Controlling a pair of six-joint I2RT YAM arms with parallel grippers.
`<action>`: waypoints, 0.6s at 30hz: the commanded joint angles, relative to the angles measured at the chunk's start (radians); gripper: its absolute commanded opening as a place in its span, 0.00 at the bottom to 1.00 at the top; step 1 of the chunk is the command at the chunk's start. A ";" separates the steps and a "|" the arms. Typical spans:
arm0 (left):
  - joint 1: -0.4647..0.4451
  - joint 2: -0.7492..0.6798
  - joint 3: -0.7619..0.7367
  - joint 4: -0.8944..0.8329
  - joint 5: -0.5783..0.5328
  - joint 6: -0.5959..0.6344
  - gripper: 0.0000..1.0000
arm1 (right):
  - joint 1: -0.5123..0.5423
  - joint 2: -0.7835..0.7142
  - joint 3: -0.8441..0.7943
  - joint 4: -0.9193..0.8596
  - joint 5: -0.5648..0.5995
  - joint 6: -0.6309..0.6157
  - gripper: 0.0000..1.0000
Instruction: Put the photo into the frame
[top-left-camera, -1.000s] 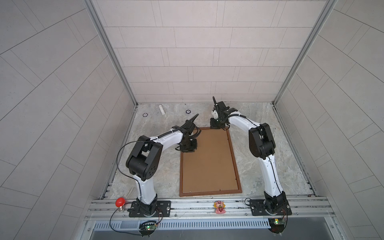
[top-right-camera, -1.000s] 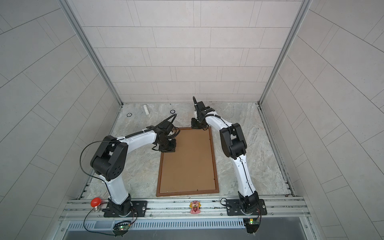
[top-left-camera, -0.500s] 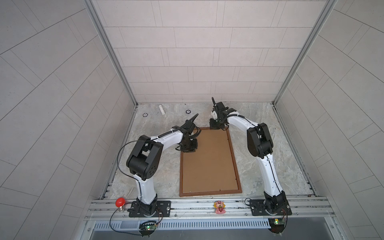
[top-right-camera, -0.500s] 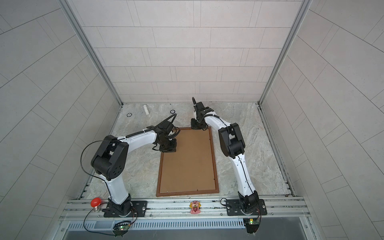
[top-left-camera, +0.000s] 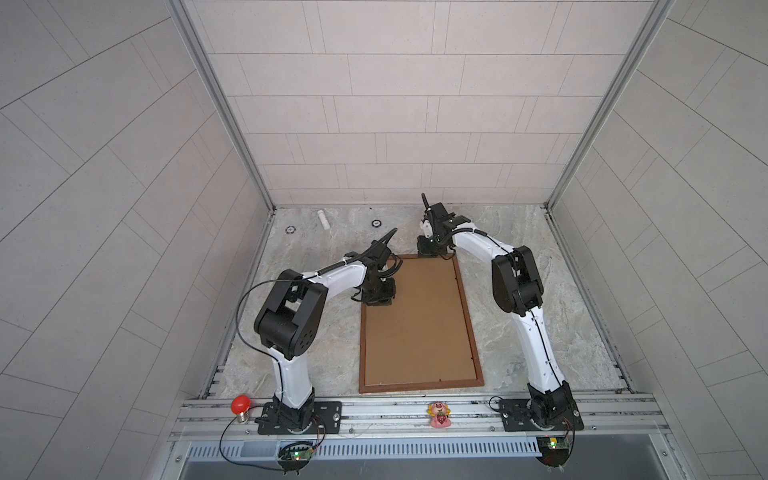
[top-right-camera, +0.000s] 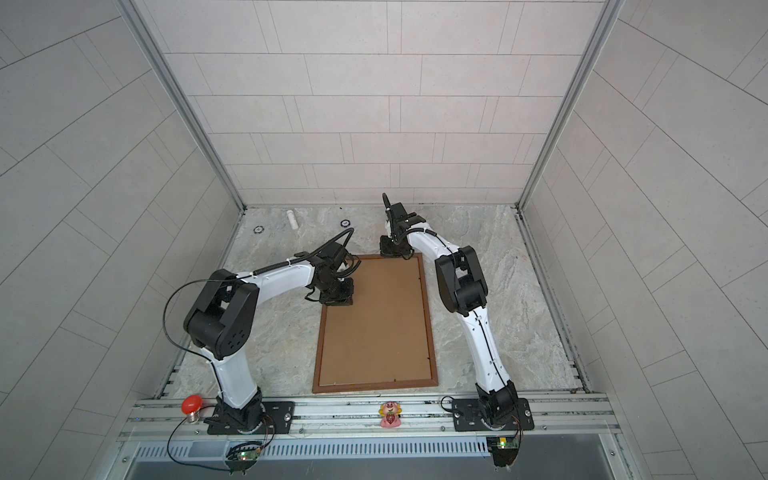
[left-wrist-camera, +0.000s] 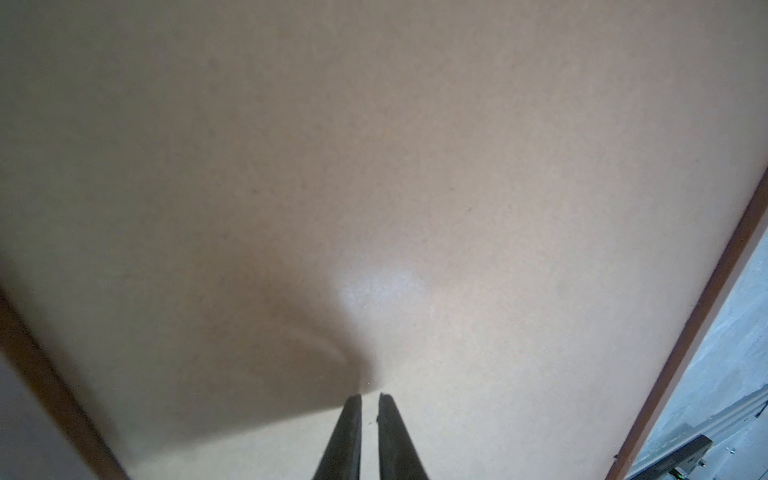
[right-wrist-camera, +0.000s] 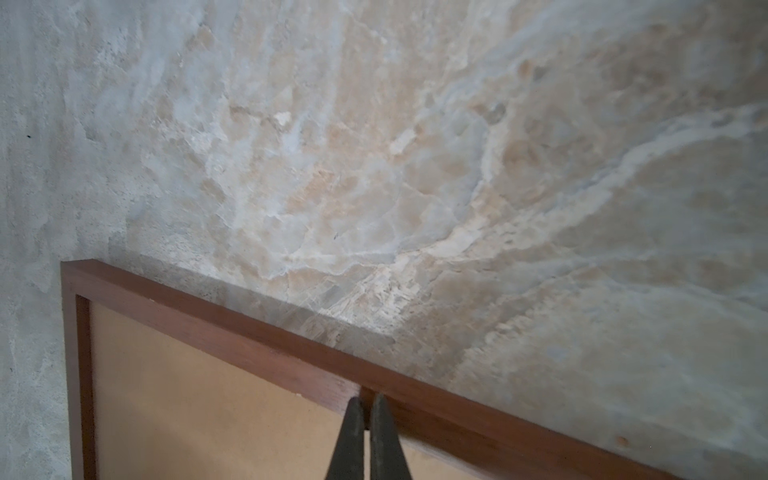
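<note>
The frame (top-left-camera: 419, 385) (top-right-camera: 374, 387) lies flat on the marble table, its dark-brown wood rim around a plain brown backing board (top-left-camera: 415, 320) (top-right-camera: 374, 320). The photo is hidden. My left gripper (top-left-camera: 376, 301) (top-right-camera: 337, 301) points down on the board near the frame's left rail; in the left wrist view its fingers (left-wrist-camera: 370, 395) stand almost together on the board, with nothing between them. My right gripper (top-left-camera: 430, 251) (top-right-camera: 392, 251) is at the frame's far rail. In the right wrist view it (right-wrist-camera: 365, 397) is shut, tips at the inner edge of the rail (right-wrist-camera: 249, 328).
A small white cylinder (top-left-camera: 323, 219) and two small rings (top-left-camera: 291, 229) (top-left-camera: 376, 223) lie near the back wall. A red bulb (top-left-camera: 240, 404) and a pink figure (top-left-camera: 439, 413) sit on the front rail. Tiled walls enclose the table on three sides.
The right arm's elbow has shifted slightly to the left. Both grippers stay at the same spots on the frame and board.
</note>
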 joint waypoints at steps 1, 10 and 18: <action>-0.004 0.009 -0.002 -0.007 0.003 -0.001 0.16 | 0.008 0.038 0.012 -0.048 0.022 -0.013 0.00; -0.003 0.002 -0.008 -0.007 0.000 -0.003 0.16 | 0.011 0.030 -0.026 -0.087 0.059 -0.017 0.00; -0.003 -0.005 -0.013 -0.007 0.000 -0.007 0.16 | 0.011 0.020 -0.047 -0.101 0.074 -0.015 0.00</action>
